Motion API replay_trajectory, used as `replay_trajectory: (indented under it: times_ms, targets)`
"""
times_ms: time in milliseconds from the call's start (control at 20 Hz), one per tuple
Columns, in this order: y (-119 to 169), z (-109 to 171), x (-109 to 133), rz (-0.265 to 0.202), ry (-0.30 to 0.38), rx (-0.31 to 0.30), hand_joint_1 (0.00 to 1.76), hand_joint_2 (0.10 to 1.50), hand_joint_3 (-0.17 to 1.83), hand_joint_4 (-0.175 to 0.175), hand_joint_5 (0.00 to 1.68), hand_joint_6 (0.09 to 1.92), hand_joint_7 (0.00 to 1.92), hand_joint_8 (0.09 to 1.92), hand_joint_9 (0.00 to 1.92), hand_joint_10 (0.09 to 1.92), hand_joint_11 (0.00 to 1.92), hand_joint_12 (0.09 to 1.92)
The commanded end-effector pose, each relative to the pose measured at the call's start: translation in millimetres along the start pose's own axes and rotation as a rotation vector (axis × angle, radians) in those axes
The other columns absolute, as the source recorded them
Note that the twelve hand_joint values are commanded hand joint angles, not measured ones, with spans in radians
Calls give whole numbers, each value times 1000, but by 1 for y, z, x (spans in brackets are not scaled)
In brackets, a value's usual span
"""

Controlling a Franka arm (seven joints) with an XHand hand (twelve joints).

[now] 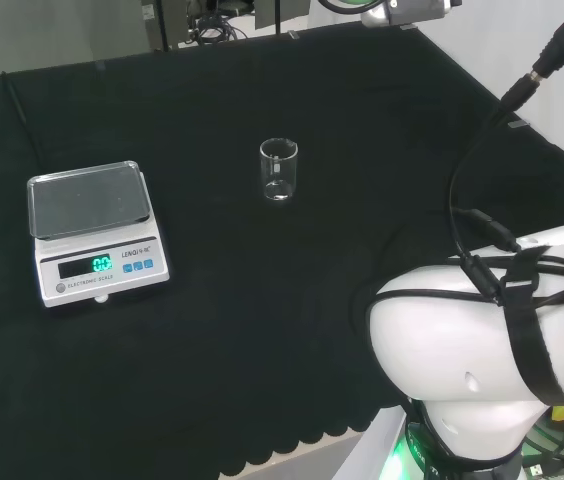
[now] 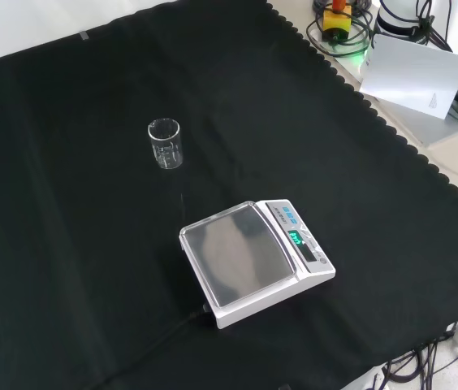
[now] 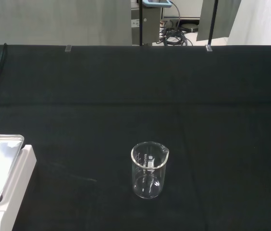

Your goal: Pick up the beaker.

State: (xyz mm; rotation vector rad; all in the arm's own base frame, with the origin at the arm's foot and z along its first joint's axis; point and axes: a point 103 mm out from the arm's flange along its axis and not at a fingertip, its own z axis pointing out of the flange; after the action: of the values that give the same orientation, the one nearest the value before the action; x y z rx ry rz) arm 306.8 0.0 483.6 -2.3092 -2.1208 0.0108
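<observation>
Beaker untouched; pickup not begun.
1 clear beaker [image 1: 278, 171] stands upright on the black cloth [image 1: 262, 300], at 2 o'clock from the scale [image 1: 94, 232] in head view, well apart. Finger state: cannot tell.

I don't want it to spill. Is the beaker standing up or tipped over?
Standing up. The beaker sits on its base on the cloth, rim on top. It looks empty.

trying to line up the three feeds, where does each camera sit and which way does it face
Head view: behind and above the arm's base, looking over a white arm link at the beaker and scale.
Front view: opposite side, looking down on the cloth; only the arm's white base is seen, at the top right edge.
Wrist view: low, facing the beaker, scale corner at the edge.
All three share the upright beaker and the scale.
</observation>
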Motion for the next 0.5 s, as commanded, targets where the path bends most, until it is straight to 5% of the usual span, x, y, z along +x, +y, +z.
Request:
replay_trajectory:
  times_ms: [50,500]
  targets:
    - [0,0,0,0,-8,-11,525,685,291,-15,171,87,183,770,306,774,50,1431]
    - [13,8,-2,13,-2,15,539,698,290,-9,211,87,202,740,264,778,0,1428]
